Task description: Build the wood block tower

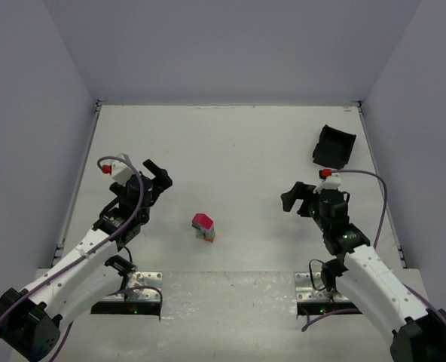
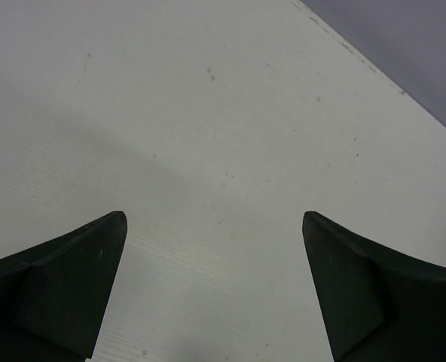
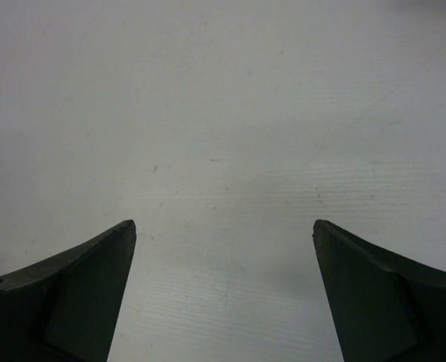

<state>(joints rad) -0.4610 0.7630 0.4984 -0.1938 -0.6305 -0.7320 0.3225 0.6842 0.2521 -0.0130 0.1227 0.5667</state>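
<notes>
One pale worktop (image 1: 230, 143) carries everything you see here. On it, the left arm (image 1: 87, 256) and the right arm (image 1: 374, 275) reach in from the near edge, well apart, each angled toward the middle. Beyond the right arm, near the far right edge, you find the black bin (image 1: 334, 147), set askew to the edge. The left hand (image 1: 160, 173) is spread wide and pinches nothing; your left wrist view shows its dark fingers (image 2: 65, 279) far apart over bare surface. The right hand (image 1: 292, 194) is spread just as wide, its fingers (image 3: 381, 294) also framing only bare surface. The tower (image 1: 203, 227) stands between the two hands, a little nearer you than either, touching neither. Its top is a magenta-pink block (image 1: 203, 220); below it you can make out slivers of green and blue, then a reddish block (image 1: 209, 239) at the foot.
</notes>
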